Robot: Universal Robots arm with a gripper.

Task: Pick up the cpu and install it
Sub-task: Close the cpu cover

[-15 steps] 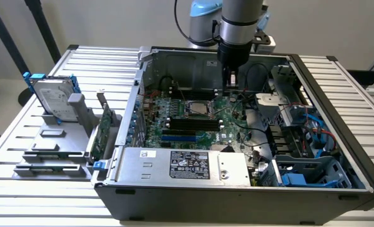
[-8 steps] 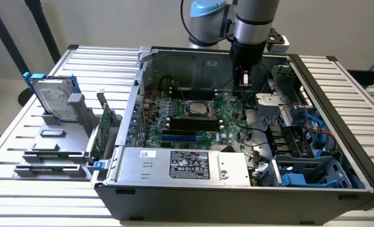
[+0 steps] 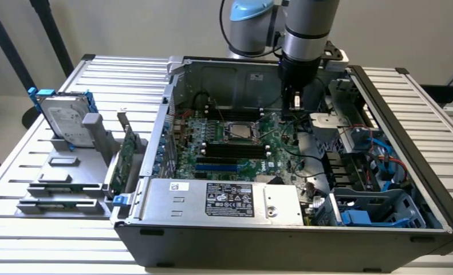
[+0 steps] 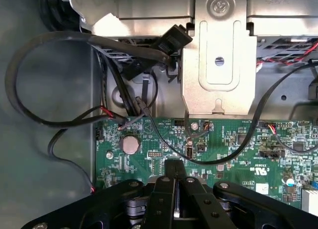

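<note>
Clenched matte black end effector [image 3: 294,113], flat fingers [image 4: 163,199] pressed together, nothing seen between them. Hangs low inside the open grey steel case [image 3: 226,80], just above the green motherboard [image 4: 223,144]. Close by, a folded bare-metal bracket [image 4: 218,55] and looping black cables [image 4: 119,45]. Near, toward the exterior view's left: the cpu [image 3: 240,130], flat dull-silver square, lying in a dark socket frame [image 3: 226,132]. Well beyond, a silver hard drive [image 3: 62,117] on the ribbed tabletop [image 3: 27,166].

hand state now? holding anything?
Hand: closed, over the motherboard; it holds nothing.
</note>
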